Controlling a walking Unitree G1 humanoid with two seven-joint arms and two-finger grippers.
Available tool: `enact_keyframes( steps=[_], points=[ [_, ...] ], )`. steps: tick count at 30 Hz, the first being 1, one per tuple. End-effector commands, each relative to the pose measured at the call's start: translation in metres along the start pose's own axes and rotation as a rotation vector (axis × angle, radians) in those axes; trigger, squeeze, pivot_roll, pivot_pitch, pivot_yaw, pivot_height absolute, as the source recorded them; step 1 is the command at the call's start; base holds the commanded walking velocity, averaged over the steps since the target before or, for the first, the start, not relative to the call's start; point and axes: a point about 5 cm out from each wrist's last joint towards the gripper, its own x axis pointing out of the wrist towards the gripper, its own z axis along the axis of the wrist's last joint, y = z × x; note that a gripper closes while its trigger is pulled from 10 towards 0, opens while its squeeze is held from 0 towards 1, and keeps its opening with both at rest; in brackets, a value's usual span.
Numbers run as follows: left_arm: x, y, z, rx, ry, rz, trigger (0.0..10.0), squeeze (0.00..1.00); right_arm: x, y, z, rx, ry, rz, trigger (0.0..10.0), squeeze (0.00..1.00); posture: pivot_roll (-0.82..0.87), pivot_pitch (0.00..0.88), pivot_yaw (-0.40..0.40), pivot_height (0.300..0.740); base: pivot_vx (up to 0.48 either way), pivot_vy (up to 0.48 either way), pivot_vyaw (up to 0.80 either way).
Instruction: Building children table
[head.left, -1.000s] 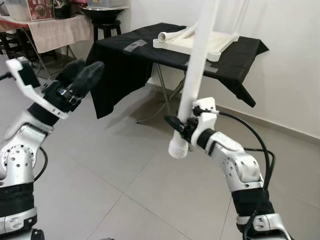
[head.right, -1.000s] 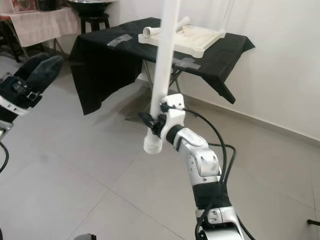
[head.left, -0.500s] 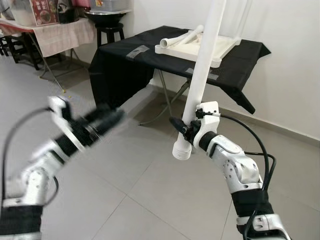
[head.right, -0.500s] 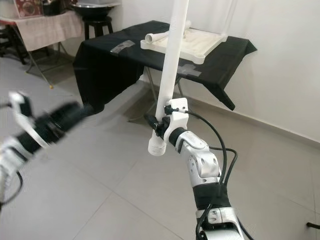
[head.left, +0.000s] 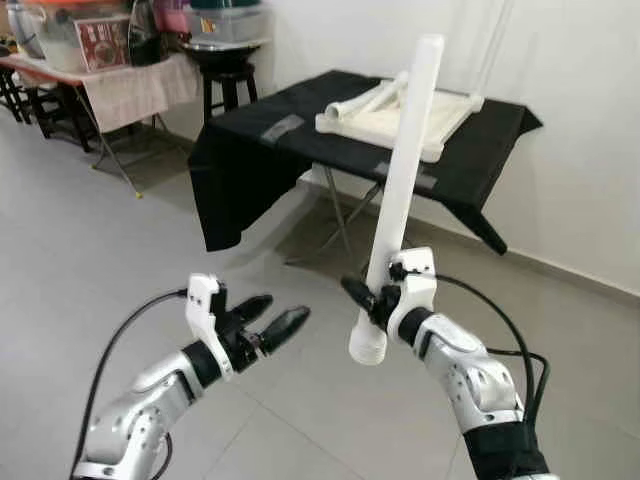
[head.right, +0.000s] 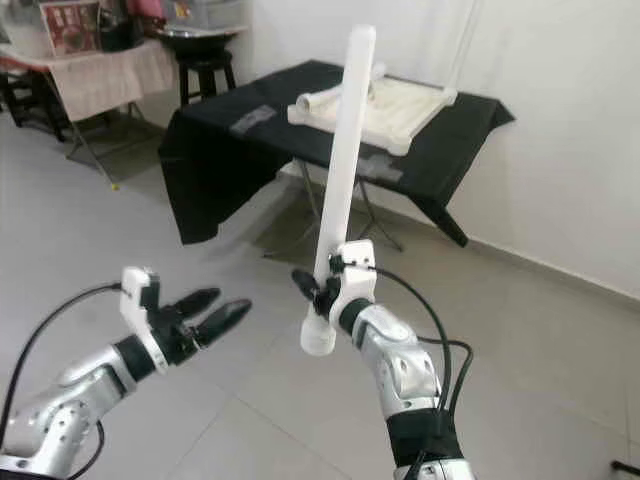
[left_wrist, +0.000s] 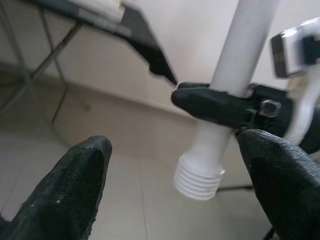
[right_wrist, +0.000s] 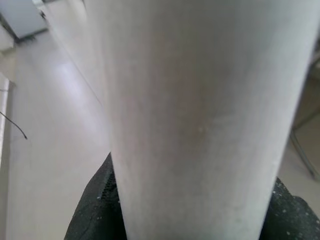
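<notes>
A robot stands on a grey tiled floor (head.left: 120, 250) with wide open room around it. Its right pincer (head.left: 372, 300) is clamped on a long white table leg (head.left: 400, 190), near the leg's threaded lower end (left_wrist: 199, 181). The leg stands nearly upright, leaning slightly away, free of the floor. The left pincer (head.left: 268, 322) hovers just beside that threaded end, its two black fingers (left_wrist: 75, 190) spread apart and holding nothing. Well beyond, against a white wall, a black-draped worktop (head.left: 250, 135) carries a white tabletop (head.left: 450, 110) lying upside down with another leg (head.left: 365, 98) resting on it. Labels on far containers (head.left: 85, 35) are too small to read.
</notes>
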Motion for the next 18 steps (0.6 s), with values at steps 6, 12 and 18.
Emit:
enact_keyframes(
  steps=[6,12,18],
  points=[
    [-0.012,0.013,-0.028,0.099,0.069,0.249,10.0,0.00,-0.012,-0.004,-0.027,-0.042,0.042,-0.039,0.0,0.00,-0.08,0.000,-0.058,0.740,0.000,0.000,0.00],
    [-0.015,0.015,-0.032,0.113,0.065,0.322,10.0,0.00,-0.014,-0.001,-0.036,-0.042,0.055,-0.046,0.0,0.00,-0.08,0.000,-0.055,0.740,0.000,0.000,0.00],
    [-0.020,0.023,-0.034,0.154,0.059,0.421,10.0,0.00,-0.016,0.003,-0.042,-0.023,0.046,-0.052,0.0,0.00,-0.08,0.000,-0.055,0.740,0.000,0.000,0.00]
  ],
)
